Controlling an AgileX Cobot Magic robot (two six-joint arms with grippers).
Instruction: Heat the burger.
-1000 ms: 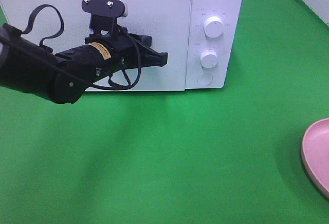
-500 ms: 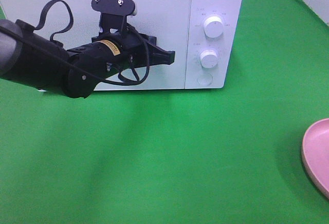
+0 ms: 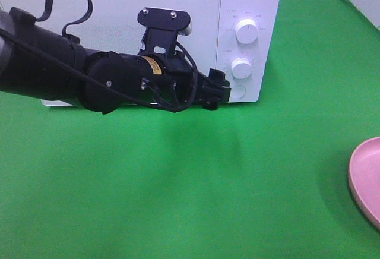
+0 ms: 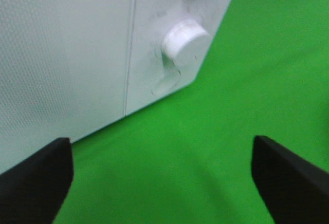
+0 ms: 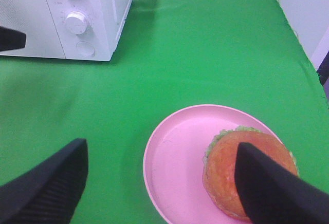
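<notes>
The burger (image 5: 226, 168), orange-brown bun over a green lettuce frill, sits on the round pink plate (image 5: 172, 154); my right gripper (image 5: 159, 193) hovers open above it, one finger partly covering the bun. In the high view only the plate's rim (image 3: 365, 176) shows at the right edge, and the burger is out of frame. My left gripper (image 3: 217, 91) is low in front of the white microwave (image 3: 178, 15), by the seam between the closed door and the control panel. Its fingers (image 4: 36, 183) stand wide apart with nothing between them, facing the lower knob (image 4: 185, 39).
The microwave's panel has an upper knob (image 3: 246, 30), a lower knob (image 3: 241, 67) and a round button (image 3: 237, 91). Green cloth (image 3: 208, 182) covers the table between microwave and plate. The left arm's black body lies across the front of the door.
The left arm has swung right and down across the door to the panel's lower corner. Its fingers, together before, now stand apart. The plate has not moved.
</notes>
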